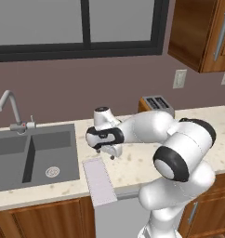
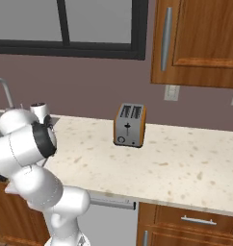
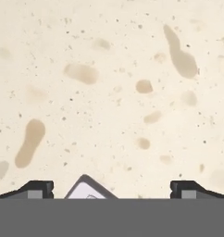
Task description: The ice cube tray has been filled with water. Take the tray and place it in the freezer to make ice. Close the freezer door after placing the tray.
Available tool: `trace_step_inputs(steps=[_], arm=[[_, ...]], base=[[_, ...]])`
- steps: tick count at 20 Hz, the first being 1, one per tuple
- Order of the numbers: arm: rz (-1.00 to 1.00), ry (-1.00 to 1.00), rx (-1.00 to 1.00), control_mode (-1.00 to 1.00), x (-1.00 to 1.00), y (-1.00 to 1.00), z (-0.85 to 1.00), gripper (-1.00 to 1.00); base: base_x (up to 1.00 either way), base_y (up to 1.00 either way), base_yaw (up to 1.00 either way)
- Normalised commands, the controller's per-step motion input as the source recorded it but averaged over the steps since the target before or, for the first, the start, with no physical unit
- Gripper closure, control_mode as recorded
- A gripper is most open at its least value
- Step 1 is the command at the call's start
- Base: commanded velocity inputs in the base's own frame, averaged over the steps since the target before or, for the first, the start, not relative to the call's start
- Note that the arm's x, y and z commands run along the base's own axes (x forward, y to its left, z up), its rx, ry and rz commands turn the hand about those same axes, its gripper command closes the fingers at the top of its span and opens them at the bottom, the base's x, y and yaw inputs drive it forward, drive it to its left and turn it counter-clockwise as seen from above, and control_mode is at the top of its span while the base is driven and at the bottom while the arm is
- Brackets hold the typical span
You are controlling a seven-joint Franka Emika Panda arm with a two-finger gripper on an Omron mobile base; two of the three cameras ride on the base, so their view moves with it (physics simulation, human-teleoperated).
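Note:
The ice cube tray (image 1: pixel 99 181) is a pale lavender-white strip lying flat on the speckled counter (image 1: pixel 133 160), right of the sink, its near end over the counter's front edge. My gripper (image 1: pixel 110 153) hangs just above the counter beside the tray's far right corner, pointing down. In the hand view its two dark fingertips (image 3: pixel 39 189) stand wide apart with nothing between them, over bare counter (image 3: pixel 114 92), and a corner of the tray (image 3: pixel 88 190) pokes in at the bottom. The freezer and its door are out of view.
A grey double sink (image 1: pixel 33 155) with a tap (image 1: pixel 12 111) lies left of the tray. A steel toaster (image 2: pixel 129 125) stands at the back of the counter. Wooden wall cabinets (image 2: pixel 195 38) hang above right, a window (image 1: pixel 77 25) behind.

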Motion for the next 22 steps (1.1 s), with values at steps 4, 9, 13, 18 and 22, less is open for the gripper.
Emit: trace_step_inputs(steps=[4, 9, 13, 18, 22], arm=[[0.00, -0.13, 0.00, -1.00, -0.09, -0.01, 0.44, -1.00], [0.04, -0.22, 0.00, -1.00, -0.50, 0.00, 0.55, -1.00], [0.15, -0.26, -0.04, -1.00, -0.81, -0.01, 0.58, -1.00], [0.31, -0.14, -0.09, -1.00, -0.88, -0.13, 0.47, -1.00], [0.37, -0.05, -0.18, -1.00, -0.79, -0.21, 0.36, -1.00]], base=[[0.00, 0.00, 0.00], [0.00, 0.00, 0.00], [0.00, 0.00, 0.00], [0.00, 0.00, 0.00], [0.00, 0.00, 0.00]])
